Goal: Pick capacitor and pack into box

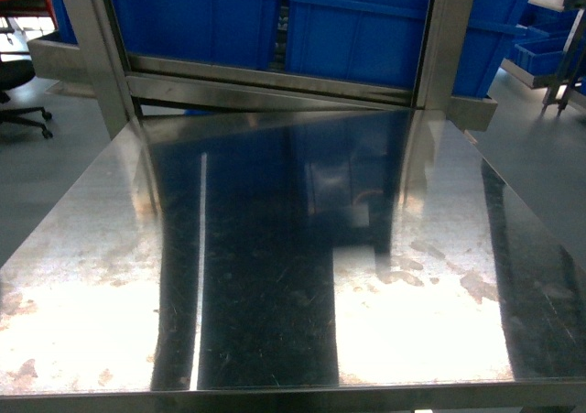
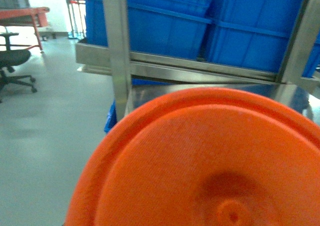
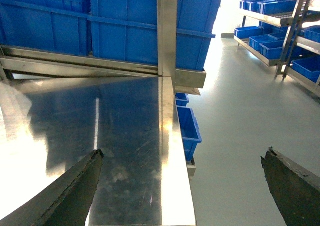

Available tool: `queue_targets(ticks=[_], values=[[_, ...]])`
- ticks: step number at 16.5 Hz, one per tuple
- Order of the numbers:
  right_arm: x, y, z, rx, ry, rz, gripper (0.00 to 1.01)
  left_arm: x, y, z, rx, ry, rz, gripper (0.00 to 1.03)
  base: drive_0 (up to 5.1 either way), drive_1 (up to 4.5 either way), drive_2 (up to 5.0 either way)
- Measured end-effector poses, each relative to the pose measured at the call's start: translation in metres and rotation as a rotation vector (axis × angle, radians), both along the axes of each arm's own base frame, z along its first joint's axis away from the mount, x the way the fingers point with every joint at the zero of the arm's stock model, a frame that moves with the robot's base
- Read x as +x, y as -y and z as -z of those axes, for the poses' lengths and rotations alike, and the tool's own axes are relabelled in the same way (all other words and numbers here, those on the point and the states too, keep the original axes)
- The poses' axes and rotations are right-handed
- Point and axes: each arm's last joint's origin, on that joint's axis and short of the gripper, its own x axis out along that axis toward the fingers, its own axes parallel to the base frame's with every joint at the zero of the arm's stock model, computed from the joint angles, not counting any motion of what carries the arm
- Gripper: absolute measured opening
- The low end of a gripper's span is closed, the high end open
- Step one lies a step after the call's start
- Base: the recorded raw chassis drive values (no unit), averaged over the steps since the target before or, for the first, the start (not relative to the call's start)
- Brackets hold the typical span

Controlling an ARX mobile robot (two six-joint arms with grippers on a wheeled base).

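A shiny steel counter (image 1: 275,276) is seen from the head view, and nothing sits on it. Big blue bins (image 1: 265,19) are stacked behind the counter on a steel frame (image 1: 430,38). No capacitor and no pink box can be seen in any view, so where they are cannot be told. The right gripper (image 3: 182,186) is held above the counter's right edge with its jaws wide apart and nothing between them. The left wrist view is filled by a round orange thing (image 2: 210,161), which the left jaws are most likely holding. If an arm were moved now, the frame might be bumped, because so much is hidden.
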Motion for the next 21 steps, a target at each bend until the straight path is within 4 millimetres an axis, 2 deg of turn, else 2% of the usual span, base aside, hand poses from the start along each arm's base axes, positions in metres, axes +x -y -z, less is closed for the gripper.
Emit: queue_targets(ticks=[1, 3, 5, 21], values=[[0.0, 0.0, 0.0, 0.0, 0.0, 0.001, 0.98, -0.001, -0.005, 0.001, -0.001, 0.002, -0.039, 0.43, 0.0, 0.0, 0.0], [0.0, 0.0, 0.0, 0.0, 0.0, 0.0, 0.98, -0.005, -0.003, 0.004, 0.001, -0.015, -0.002, 0.43, 0.0, 0.0, 0.0], [0.0, 0.0, 0.0, 0.0, -0.002, 0.0, 0.98, -0.012, -0.003, 0.014, 0.001, -0.009, -0.005, 0.43, 0.0, 0.0, 0.0], [0.0, 0.0, 0.0, 0.0, -0.001, 0.0, 0.98, -0.012, -0.003, 0.013, 0.002, 0.002, -0.007, 0.43, 0.0, 0.0, 0.0]])
